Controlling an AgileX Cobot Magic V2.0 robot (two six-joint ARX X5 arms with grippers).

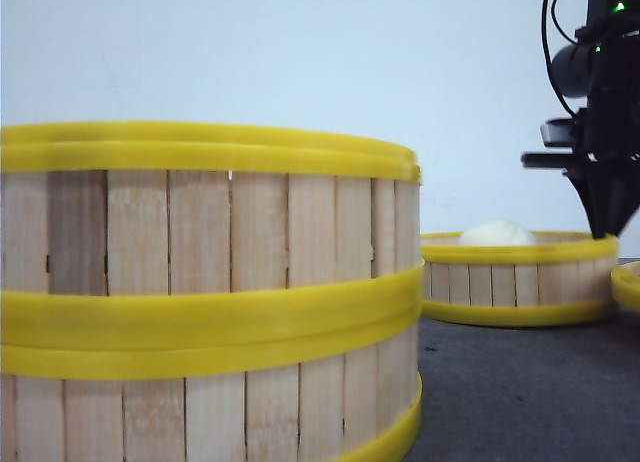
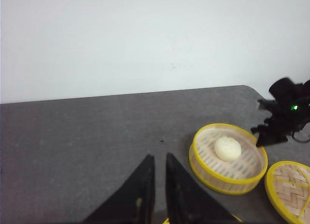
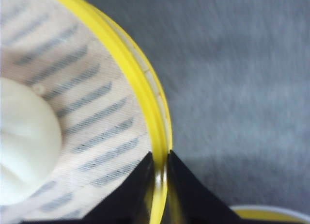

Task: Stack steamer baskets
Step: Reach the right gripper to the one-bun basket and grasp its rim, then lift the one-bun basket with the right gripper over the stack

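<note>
Front view shows two stacked steamer baskets (image 1: 210, 292) close to the camera on the left, one set squarely on the other, on the dark grey bench (image 1: 520, 392). Farther back to the right sits a single steamer basket (image 1: 518, 278) holding a white bun (image 1: 497, 233); the right pincer (image 1: 606, 222) reaches down at its far-right rim. Right wrist view shows that pincer's fingers (image 3: 131, 192) nearly closed, pinching the basket's yellow rim (image 3: 145, 88) between them, one inside the wall and one outside. Left wrist view shows the left pincer (image 2: 157, 161) above bare bench, fingers almost together and gripping nothing, and a woven lid (image 2: 290, 190) just right of the bun basket.
</note>
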